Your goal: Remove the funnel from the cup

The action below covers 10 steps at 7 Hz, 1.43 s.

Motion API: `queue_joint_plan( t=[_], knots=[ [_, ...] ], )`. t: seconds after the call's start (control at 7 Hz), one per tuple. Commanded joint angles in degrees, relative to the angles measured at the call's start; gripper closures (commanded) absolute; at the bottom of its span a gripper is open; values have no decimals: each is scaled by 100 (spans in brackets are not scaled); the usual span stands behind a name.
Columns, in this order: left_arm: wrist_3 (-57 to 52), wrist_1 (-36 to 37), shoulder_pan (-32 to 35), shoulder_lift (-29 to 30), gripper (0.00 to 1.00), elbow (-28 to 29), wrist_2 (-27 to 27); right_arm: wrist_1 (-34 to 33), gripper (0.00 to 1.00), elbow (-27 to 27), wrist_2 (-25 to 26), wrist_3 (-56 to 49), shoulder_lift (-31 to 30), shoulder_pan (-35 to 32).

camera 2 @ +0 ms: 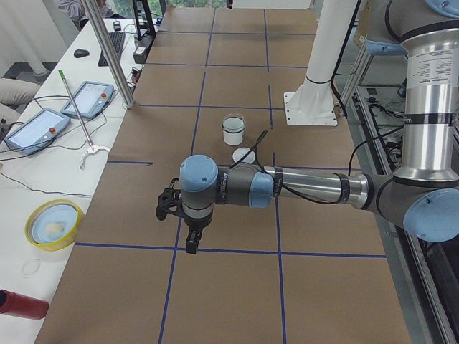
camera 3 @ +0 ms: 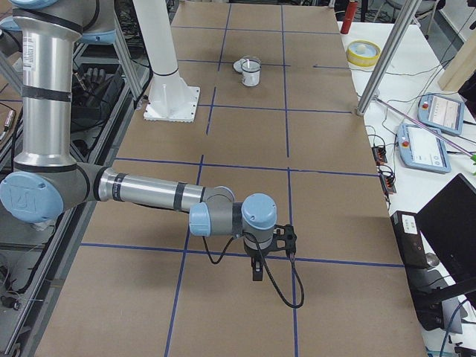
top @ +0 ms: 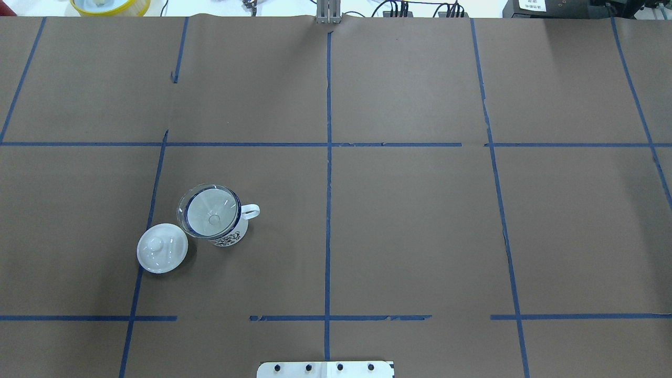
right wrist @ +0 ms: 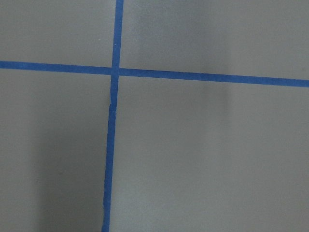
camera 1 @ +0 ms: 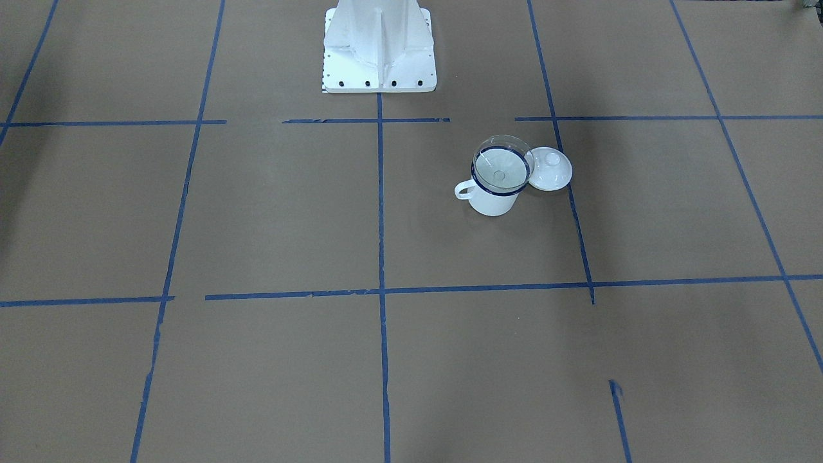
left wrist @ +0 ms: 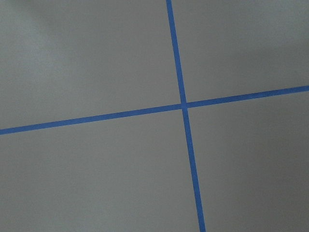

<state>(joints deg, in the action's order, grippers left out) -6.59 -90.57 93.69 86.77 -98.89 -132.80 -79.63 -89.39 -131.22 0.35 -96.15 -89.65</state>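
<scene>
Exterior left view gives us the nearest thing first: the left pincer [camera 2: 191,245] hangs fingers-down from its wrist, above the brown desk [top: 409,236] and high over a crossing of blue tape [left wrist: 182,105]. It holds nothing that we can see, and we cannot tell from this angle whether its jaws are parted or closed. The left wrist camera shows only bare desk and that tape crossing.

Farther along the desk lies the white domed lid [camera 2: 244,155], knob up, flat on the paper. Just beyond it stands the cup [camera 2: 233,132], upright, with the clear funnel [top: 210,210] seated in its mouth, bowl resting on the dark blue rim and spout pointing down inside. From overhead, the cup sits in the left half of the desk, its loop handle pointing right toward the centre line, and the lid lies just beside it on the left; we cannot tell if they touch. Beyond the cup stands the white pedestal [camera 2: 315,93].

Well apart at the right end, the right pincer [camera 3: 256,271] hangs over another tape crossing, fingers down; again we cannot tell its jaws' state.
</scene>
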Motion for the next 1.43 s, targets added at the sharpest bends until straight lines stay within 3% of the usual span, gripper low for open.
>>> queue_joint_plan(
  t=[0.0, 0.43, 0.57, 0.86, 1.29],
  knots=[
    [0, 4, -9, -2, 0, -8, 0, 0, 0, 0, 0, 0, 0, 0],
    [44, -30, -35, 24, 0, -260, 0, 0, 0, 0, 0, 0, 0, 0],
    [79, -475, -44, 138, 0, -532, 26, 0, 0, 0, 0, 0, 0, 0],
    [298, -2159, -26, 350, 0, -289, 1, 0, 0, 0, 0, 0, 0, 0],
    [403, -2624, -270, 244, 0, -271, -727, 0, 0, 0, 0, 0, 0, 0]
  ],
)
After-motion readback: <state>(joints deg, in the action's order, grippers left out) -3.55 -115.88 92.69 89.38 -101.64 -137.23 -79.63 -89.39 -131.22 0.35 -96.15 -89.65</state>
